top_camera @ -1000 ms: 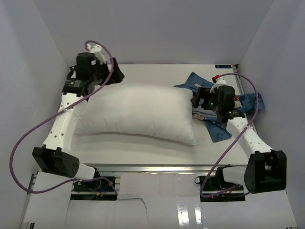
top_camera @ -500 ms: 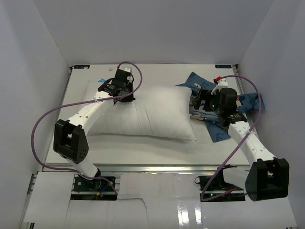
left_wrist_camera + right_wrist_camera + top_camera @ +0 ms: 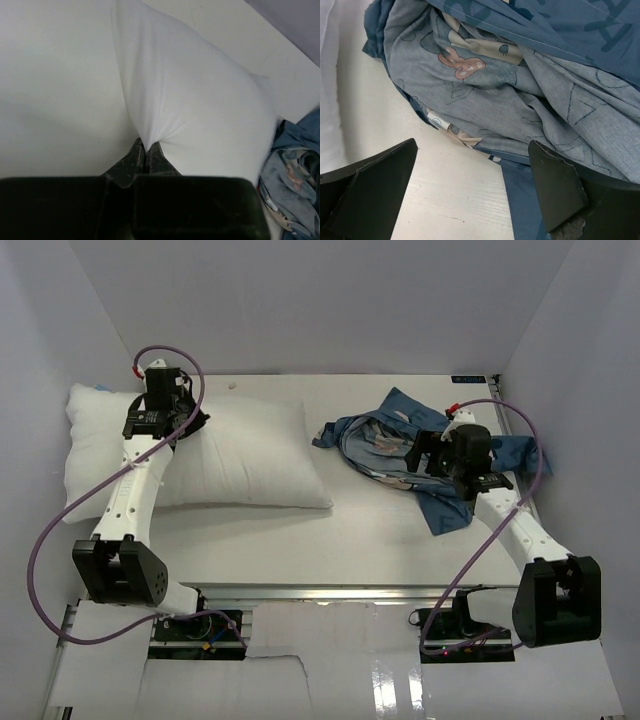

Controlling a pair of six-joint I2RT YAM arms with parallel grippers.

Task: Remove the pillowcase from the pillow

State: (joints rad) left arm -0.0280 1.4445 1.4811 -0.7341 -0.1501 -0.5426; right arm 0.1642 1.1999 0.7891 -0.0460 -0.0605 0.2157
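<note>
Pillowcase, crumpled blue cloth with cartoon print and pale letters (image 3: 400, 445), lies heaped at the right side of the white counter (image 3: 380, 530), toward the far edge. It's clear of the plump white pillow (image 3: 240, 455), with bare counter between them. The pillow sits along the left side, its far-left corner jammed up at the counter's left edge. Removal looks done.

Left pincer (image 3: 145, 149) is clamped on a thin pinch of pillow fabric, pulled into a tented fold. Right pincer (image 3: 472, 150) is spread wide well above the pillowcase (image 3: 520, 90), gripping nothing.

Risks:
- The pinch is only a small fold of smooth cloth, so any more tugging could let it slip out.
- The pillow is already against the left edge, so more pull leftward could push it over or bunch it on the wall.
- The right pincer hovers well above loose folds, so moving down could snag the case and drag it back toward the pillow.

Versus a second ago:
- The pillow was mid-counter with its right end meeting the case, and is now dragged left and separated.
- The left pincer went from wide to shut.
- The case has spread further left.
- The right pincer has barely changed.
</note>
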